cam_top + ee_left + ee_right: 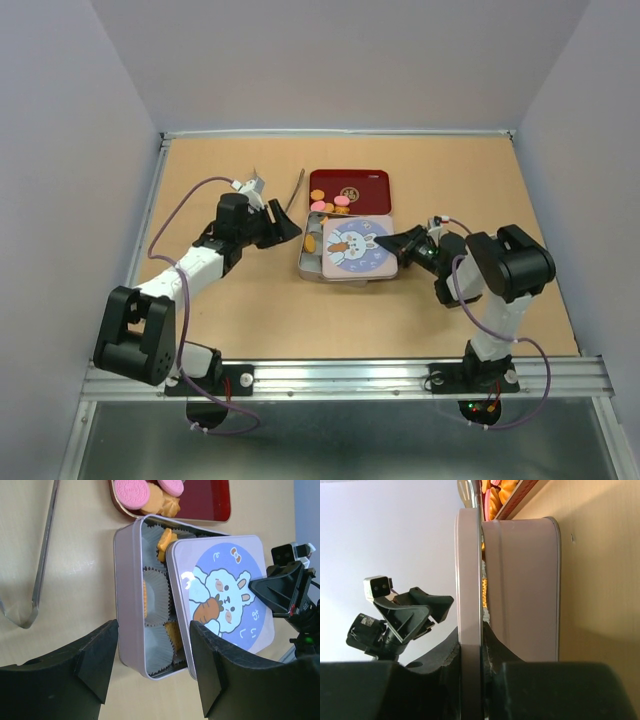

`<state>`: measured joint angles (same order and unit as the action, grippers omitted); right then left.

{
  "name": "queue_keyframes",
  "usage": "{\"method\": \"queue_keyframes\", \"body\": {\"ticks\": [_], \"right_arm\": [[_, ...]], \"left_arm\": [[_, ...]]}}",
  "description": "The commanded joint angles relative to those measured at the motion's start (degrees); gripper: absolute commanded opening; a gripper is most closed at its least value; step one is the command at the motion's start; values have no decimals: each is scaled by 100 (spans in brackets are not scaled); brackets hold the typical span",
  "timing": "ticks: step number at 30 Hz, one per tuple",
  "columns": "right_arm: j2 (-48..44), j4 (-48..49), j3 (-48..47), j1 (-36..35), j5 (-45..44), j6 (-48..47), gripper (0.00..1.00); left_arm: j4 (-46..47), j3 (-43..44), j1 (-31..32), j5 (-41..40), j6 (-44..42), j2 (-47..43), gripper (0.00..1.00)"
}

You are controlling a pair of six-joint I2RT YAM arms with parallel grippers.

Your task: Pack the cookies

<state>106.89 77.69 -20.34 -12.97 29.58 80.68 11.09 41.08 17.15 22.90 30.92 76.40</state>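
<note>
Right gripper [470, 647] pinches the edge of a lilac rabbit-printed square metal lid [225, 595]. Left gripper [152, 632] stands spread, silver square tin [125, 580] with orange cookies [164, 542] just ahead.

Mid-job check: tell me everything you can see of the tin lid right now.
The lid is a rounded square, pale lilac and metal-looking, printed with a white rabbit holding a carrot on a blue circle. It lies flat, face up, over the tin but shifted toward the right arm, leaving one column of paper cups uncovered. The right gripper's fingers pinch its edge.
</note>
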Motion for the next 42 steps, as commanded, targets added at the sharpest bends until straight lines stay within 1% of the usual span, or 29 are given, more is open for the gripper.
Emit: {"method": "queue_keyframes", "body": {"ticks": [1, 2, 5, 6, 7, 8, 10, 16, 26, 32, 35, 36, 42], "right_arm": [[297, 2637, 214, -100, -444, -334, 1], [306, 2637, 249, -109, -479, -334, 10], [332, 2646, 381, -170, -620, -325, 23], [332, 2646, 408, -214, -690, -325, 34], [367, 2637, 425, -241, -708, -325, 37], [376, 2646, 469, -284, -752, -308, 43], [437, 2637, 478, -329, -822, -281, 45], [561, 2646, 390, -373, -989, -159, 45], [412, 2646, 250, -373, -1560, 149, 46], [464, 2628, 83, -399, -1737, 255, 50], [464, 2576, 4, -478, -1780, 246, 56], [447, 2506, -40, -548, -1798, 237, 59], [25, 1856, -216, -777, -1860, -61, 65]], "left_arm": [[332, -197, 122, 136, 116, 6, 69], [350, -223, 148, 145, 151, 6, 69], [402, -329, 271, 189, 274, 33, 69], [429, -381, 341, 189, 301, 24, 69], [438, -399, 377, 180, 318, -20, 69], [438, -425, 412, 180, 362, -46, 69], [481, -521, 482, 163, 415, -116, 69], [596, -803, 641, 180, 626, -292, 69], [675, -1032, 790, 154, 749, -512, 69], [675, -979, 808, 215, 749, -618, 69], [675, -935, 808, 286, 740, -618, 69], [692, -918, 816, 294, 732, -609, 69], [675, -891, 817, 330, 697, -679, 69]]}}
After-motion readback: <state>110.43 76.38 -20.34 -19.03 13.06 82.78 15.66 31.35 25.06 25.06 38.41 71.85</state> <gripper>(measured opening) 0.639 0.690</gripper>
